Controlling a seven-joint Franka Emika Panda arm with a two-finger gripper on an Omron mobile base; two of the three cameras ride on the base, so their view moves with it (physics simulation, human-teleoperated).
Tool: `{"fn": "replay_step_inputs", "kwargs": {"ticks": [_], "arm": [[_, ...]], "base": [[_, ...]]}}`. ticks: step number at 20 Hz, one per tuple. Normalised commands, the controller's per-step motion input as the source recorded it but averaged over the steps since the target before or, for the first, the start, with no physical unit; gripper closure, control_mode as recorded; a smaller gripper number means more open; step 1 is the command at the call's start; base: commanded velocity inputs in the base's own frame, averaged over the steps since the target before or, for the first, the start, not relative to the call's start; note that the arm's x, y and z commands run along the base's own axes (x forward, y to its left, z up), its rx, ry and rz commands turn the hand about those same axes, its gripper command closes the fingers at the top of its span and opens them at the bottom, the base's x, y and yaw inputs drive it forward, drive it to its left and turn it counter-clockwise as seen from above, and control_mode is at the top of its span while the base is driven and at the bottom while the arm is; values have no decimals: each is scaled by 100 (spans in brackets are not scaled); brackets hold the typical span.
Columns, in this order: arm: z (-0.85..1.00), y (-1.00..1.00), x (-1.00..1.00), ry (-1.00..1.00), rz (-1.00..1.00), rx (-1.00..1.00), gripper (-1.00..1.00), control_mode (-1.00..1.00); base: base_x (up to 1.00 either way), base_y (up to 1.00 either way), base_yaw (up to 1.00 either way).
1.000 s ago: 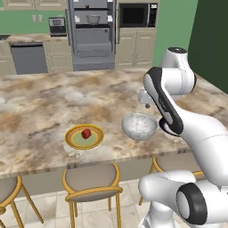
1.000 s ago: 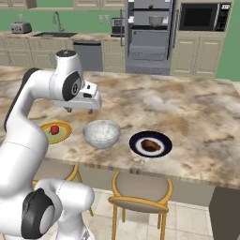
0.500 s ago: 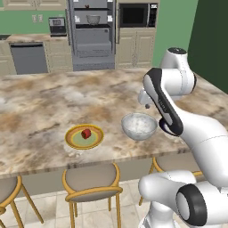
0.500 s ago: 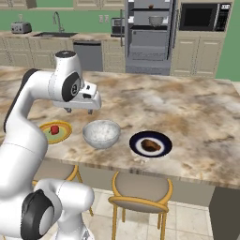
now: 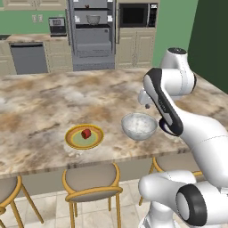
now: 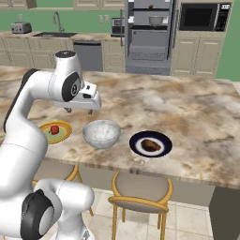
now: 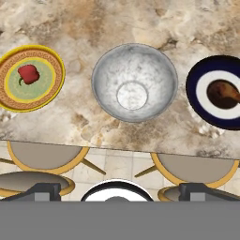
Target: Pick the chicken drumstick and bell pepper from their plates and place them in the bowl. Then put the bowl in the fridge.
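1. The gripper (image 7: 117, 190) hangs above the counter (image 6: 197, 112), jaws spread wide, holding nothing.
2. The bowl (image 7: 134, 82) sits empty between two plates.
3. The pepper (image 7: 28, 74) lies on the yellow plate (image 7: 9, 96).
4. The drumstick (image 7: 224, 93) lies on the dark plate (image 7: 197, 101).

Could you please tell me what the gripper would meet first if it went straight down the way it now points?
Probably the bowl: the open gripper looks down on it, though depth is unclear.

Kitchen: oven (image 5: 92, 38), marble island (image 5: 53, 98), stools (image 5: 91, 183).
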Motion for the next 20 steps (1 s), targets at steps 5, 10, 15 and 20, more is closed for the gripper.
{"fn": "replay_step_inputs", "kwargs": {"ticks": [5, 10, 15, 20], "arm": [[0, 0, 0, 0, 0, 0, -100, -100], [0, 0, 0, 0, 0, 0, -100, -100], [-5, -13, -1, -2, -1, 5, -100, -100], [-9, -45, 4, 0, -29, 7, -100, -100]], "base": [[0, 0, 0], [0, 0, 0], [0, 0, 0], [0, 0, 0]]}}
